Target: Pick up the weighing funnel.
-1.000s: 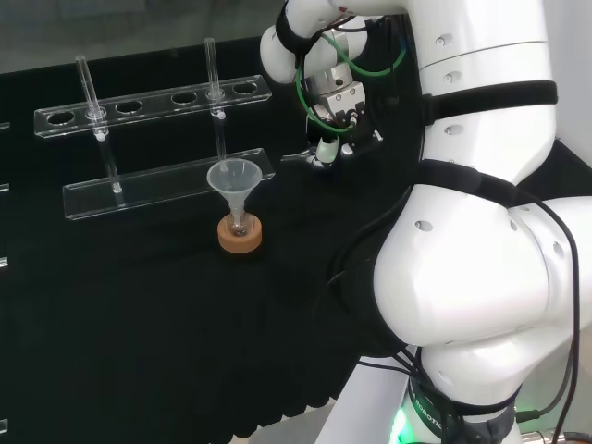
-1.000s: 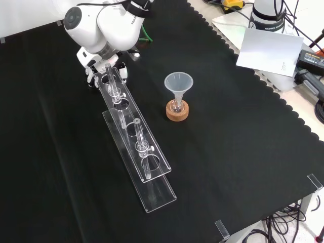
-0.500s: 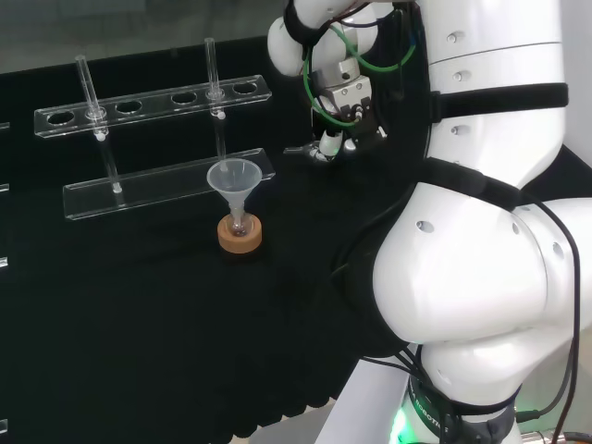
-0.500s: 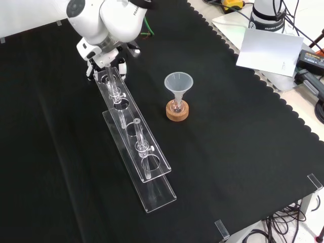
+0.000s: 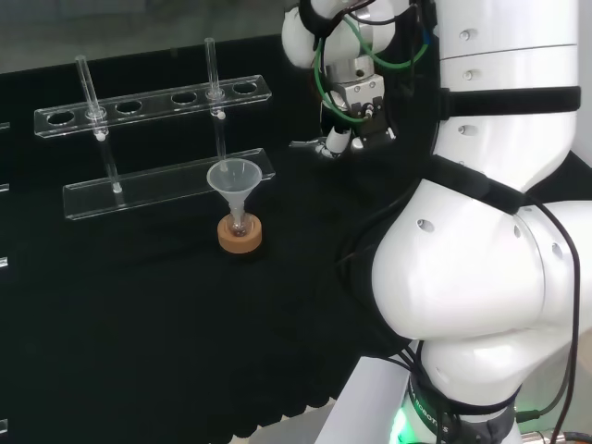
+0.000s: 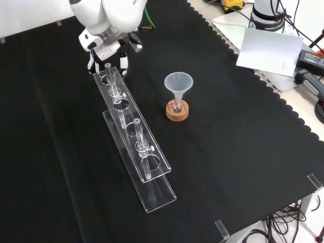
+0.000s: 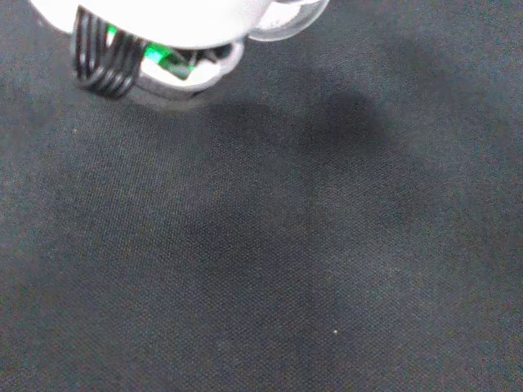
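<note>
Above the black surface (image 5: 139,305), in the head view, my hand (image 5: 356,125) hangs off the cloth just right of the clear rack (image 5: 157,97). My fingers (image 5: 339,142) are curled down and pinch the weighing funnel (image 5: 307,145), a small clear piece that sticks out from them. Its long axis lies about level and runs across this view, with the free end pointing left toward the rack's near right corner; I cannot tell which end is the stem. It touches neither rack nor cloth. Lower left of it the funnel (image 5: 231,176) stands mouth up with its stem in a small flask on a cork ring (image 5: 240,234), well apart from my hand.

From the front view, my hand (image 6: 107,49) comes in at the top left under my big white link, its fingertips (image 6: 123,66) hanging just beyond the far end of the rack (image 6: 136,136). I cannot make out the clear piece between them here. The funnel (image 6: 178,83) and cork ring (image 6: 177,112) sit to the right of the rack.

At the wrist view, a blurred white part of my hand (image 7: 163,20) shows over plain black cloth (image 7: 286,245), with a soft shadow on it
</note>
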Tool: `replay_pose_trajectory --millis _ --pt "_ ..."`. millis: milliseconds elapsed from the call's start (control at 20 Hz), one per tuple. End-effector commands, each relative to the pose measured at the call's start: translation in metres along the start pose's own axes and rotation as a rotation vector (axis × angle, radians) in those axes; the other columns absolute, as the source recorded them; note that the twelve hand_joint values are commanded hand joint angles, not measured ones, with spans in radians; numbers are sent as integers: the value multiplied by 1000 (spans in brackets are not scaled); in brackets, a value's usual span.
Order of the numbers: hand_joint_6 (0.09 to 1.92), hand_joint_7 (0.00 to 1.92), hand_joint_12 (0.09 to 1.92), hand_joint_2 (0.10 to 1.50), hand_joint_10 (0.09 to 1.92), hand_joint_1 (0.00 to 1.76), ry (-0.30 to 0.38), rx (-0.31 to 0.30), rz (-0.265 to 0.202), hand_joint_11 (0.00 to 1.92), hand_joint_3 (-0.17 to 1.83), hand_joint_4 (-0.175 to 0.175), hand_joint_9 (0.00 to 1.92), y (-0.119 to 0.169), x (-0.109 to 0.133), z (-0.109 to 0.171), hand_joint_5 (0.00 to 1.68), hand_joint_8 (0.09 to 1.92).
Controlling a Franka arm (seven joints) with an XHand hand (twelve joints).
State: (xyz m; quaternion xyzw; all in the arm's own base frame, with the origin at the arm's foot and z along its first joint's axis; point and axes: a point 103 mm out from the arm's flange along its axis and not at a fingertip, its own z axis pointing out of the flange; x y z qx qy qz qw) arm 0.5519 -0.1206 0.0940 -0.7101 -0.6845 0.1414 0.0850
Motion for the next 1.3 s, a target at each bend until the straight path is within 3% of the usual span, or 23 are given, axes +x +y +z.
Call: replay_pose_trajectory --millis 50,1300 --pt "323 635 909 673 260 1149 56 -34 15 1029 530 175 1121 -13 -8 -11 1429 679" --pt "311 643 900 676 243 1150 -43 -125 72 1045 523 175 1141 -120 4 -79 1434 678"
